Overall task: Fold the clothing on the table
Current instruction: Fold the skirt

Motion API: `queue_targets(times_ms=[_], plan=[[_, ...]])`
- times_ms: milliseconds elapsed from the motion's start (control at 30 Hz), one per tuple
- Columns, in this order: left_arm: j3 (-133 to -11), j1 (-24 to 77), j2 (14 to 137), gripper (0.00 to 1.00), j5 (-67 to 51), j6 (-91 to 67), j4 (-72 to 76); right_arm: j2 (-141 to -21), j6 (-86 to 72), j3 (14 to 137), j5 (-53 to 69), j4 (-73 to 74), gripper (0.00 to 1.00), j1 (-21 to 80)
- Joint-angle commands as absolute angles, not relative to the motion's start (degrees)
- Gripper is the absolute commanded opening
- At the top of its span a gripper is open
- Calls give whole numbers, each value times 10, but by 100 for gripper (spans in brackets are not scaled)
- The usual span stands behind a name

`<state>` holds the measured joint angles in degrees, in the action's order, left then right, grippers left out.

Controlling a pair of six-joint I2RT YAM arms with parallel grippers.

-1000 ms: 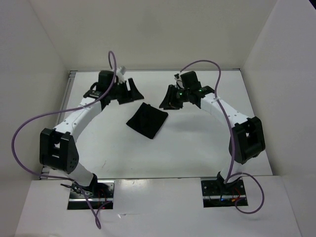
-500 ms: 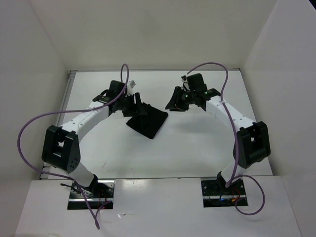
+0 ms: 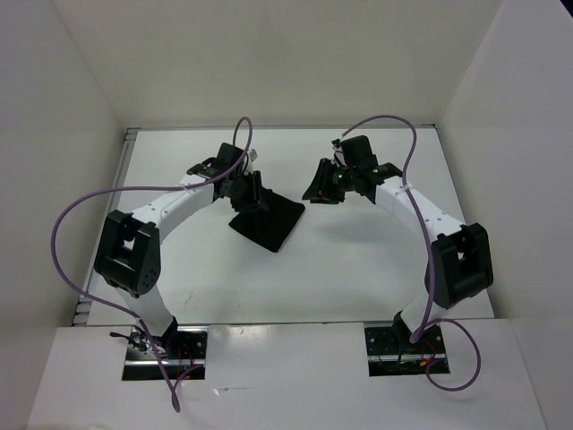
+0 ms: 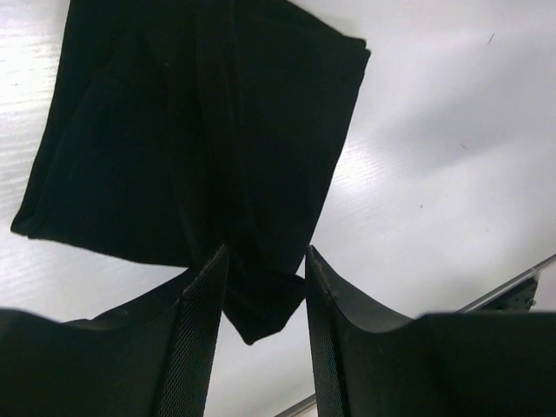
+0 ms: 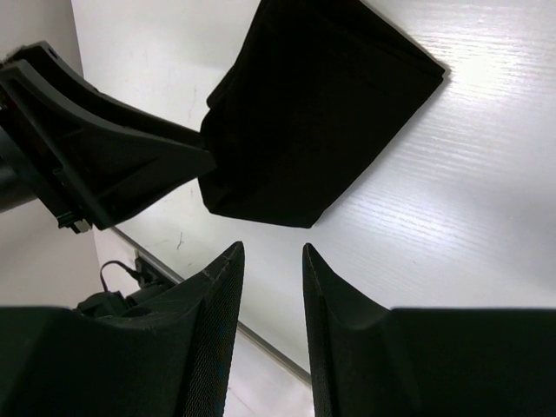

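1. Since a second ago the left gripper (image 3: 251,193) has swung in from the 10 o'clock side of the worktop (image 3: 376,269) and now sits over the clothing (image 3: 269,222). Its jaws have narrowed on the way. The right gripper (image 3: 319,185) has barely shifted.
2. The clothing lies flat near the middle of the worktop. It is a small black diamond that looks already doubled over, with a ridge running along it in the left wrist view.
3. The left gripper (image 4: 265,256) hovers above the clothing's (image 4: 200,130) 11 o'clock corner. The fabric tip shows between the two fingers (image 4: 201,330), but white worktop shows around it. The jaws are about half apart and have not yet pinched anything.
4. The right gripper (image 5: 272,252) hangs just off the clothing's (image 5: 321,104) 1 o'clock corner, clear of the fabric. Its jaws are partly apart and hold nothing, and bare worktop (image 5: 469,226) shows through the gap.
5. The step in hand looks like taking hold of a corner for a further fold.
6. The next move calls for the left jaws to come down and close fully on every layer at that corner. The corner should then lift only slightly and travel toward the 5 o'clock edge.
7. The right gripper could pin or pick up its own corner so the stack does not slide. Catching only the top layer would undo the earlier fold.
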<state>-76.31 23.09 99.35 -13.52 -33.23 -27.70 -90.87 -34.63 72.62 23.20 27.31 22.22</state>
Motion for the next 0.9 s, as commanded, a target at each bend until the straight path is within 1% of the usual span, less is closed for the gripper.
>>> queue_targets(times_ms=[0,367,433,533,567,667,700,800,867], plan=[[-787,242,994,48,-117,-321,-314,-884,-337,722,223,265,39,215],[-763,247,963,49,-69,-310,-357,-884,-337,722,223,265,39,215],[-763,247,963,48,-62,-303,-363,-889,-337,722,223,265,39,215],[-752,247,963,43,-30,-297,-374,-889,-337,722,223,265,39,215],[-751,247,963,40,-30,-297,-374,-889,-337,722,223,265,39,215],[-738,247,963,7,-30,-297,-374,-884,-337,716,223,265,39,215],[-733,247,963,0,-30,-297,-366,-884,-337,716,223,265,39,215],[-727,247,963,0,-37,-308,-359,-884,-342,711,228,265,39,215],[-737,239,963,0,-19,-308,-359,-884,-342,706,229,265,39,215]])
